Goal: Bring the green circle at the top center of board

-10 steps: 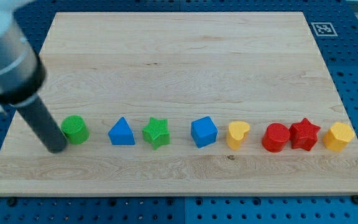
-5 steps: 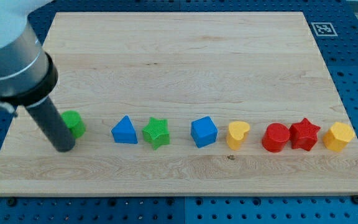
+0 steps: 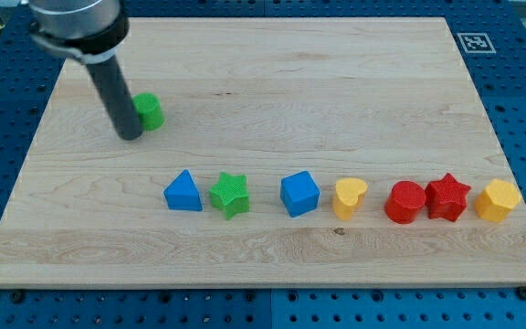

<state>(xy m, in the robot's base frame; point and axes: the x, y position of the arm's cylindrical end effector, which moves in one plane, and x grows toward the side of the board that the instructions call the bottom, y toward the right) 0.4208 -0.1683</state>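
Now my tip sits tight against the view's left side of the green circle block, up in the upper left of the light wooden tabletop. No claw on this rig, just the dark rod. Well below, a row runs rightward: blue triangle block, green star block, blue cube, yellow heart block, red cylinder block touching the red star block, then the yellow hexagon block.
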